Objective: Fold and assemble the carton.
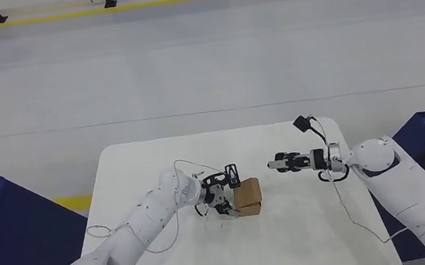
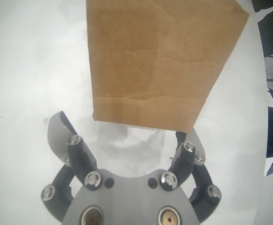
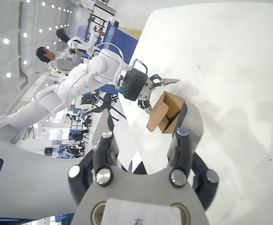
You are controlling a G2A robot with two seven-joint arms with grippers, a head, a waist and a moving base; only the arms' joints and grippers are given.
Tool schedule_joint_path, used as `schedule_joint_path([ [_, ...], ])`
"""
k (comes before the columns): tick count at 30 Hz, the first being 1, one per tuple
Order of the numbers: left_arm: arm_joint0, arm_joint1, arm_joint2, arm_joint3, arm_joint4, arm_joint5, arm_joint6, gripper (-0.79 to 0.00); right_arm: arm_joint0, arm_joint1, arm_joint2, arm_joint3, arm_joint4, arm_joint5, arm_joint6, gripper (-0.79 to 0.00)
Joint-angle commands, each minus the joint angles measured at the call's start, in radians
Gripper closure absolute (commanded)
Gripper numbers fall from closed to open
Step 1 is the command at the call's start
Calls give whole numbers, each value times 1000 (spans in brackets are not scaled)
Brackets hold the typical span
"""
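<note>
hovering low, the left gripper (image 1: 229, 191) had its fingers spread wide beside the brown cardboard carton (image 1: 248, 195); right gripper (image 1: 273, 163) hung well apart, fingers open too.

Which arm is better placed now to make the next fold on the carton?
Right, most likely. The left gripper, open, is right at the edge of the carton. The right gripper, also open, hangs apart from the carton, but the open end and its flap face it.
</note>
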Motion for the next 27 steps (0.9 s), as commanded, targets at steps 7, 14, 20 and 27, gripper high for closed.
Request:
schedule_joint_path([
  [7, 0, -10, -8, 12, 16, 1, 8, -785, 7, -18, -50, 2, 140, 68, 96, 0],
  [14, 0, -18, -15, 21, 27, -2, 4, -785, 57, -50, -135, 73, 85, 81, 58, 0],
  [20, -1, -24, -22, 31, 32, -5, 0, -785, 81, -72, -187, 116, 15, 59, 7, 0],
  [27, -2, -30, -28, 43, 45, -9, 5, -785, 97, -85, -209, 155, -14, 50, -5, 0],
])
